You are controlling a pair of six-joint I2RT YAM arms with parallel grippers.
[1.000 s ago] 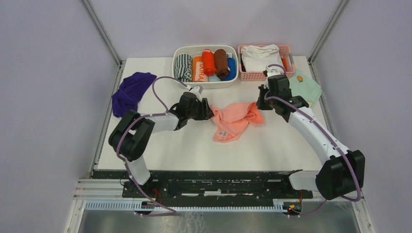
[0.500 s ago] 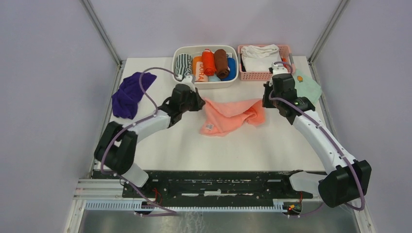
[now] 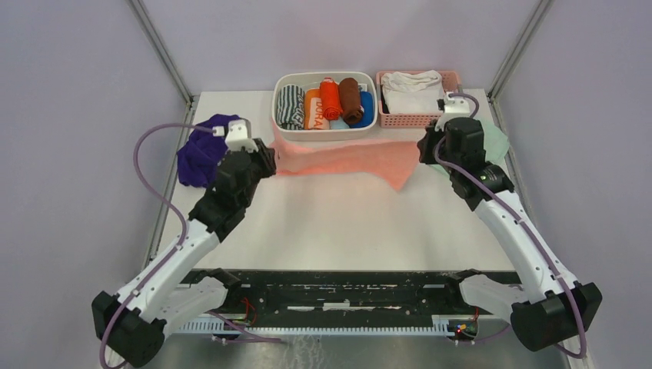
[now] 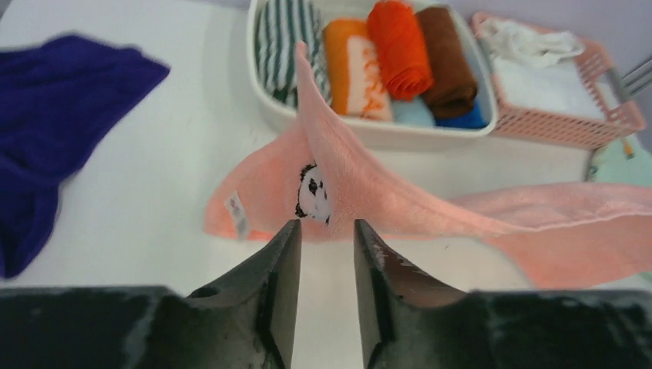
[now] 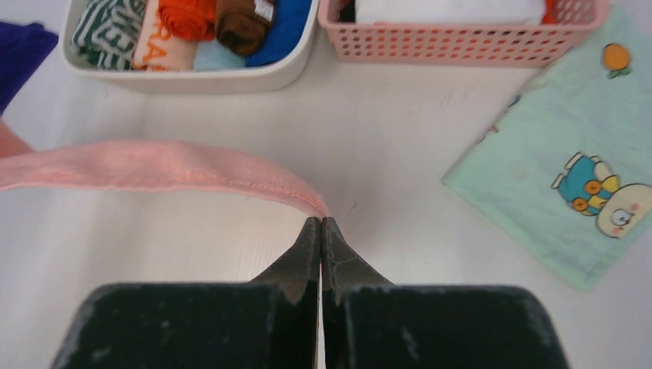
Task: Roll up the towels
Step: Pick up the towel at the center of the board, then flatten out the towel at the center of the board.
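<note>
You're facing a white bench (image 3: pixel 330 223) boxed by plain lavender-grey walls (image 3: pixel 77 115). Aluminium posts (image 3: pixel 160 50) rise from its far corners, a black rail (image 3: pixel 330 278) lines its near edge, and the light is soft and even.

salmon-pink towel (image 3: pixel 338 157): crumpled heap before, now pulled out into a wide strip, shifted back
left gripper (image 3: pixel 271 160): swung left and back
right gripper (image 3: pixel 422 150): moved slightly back and right
</note>
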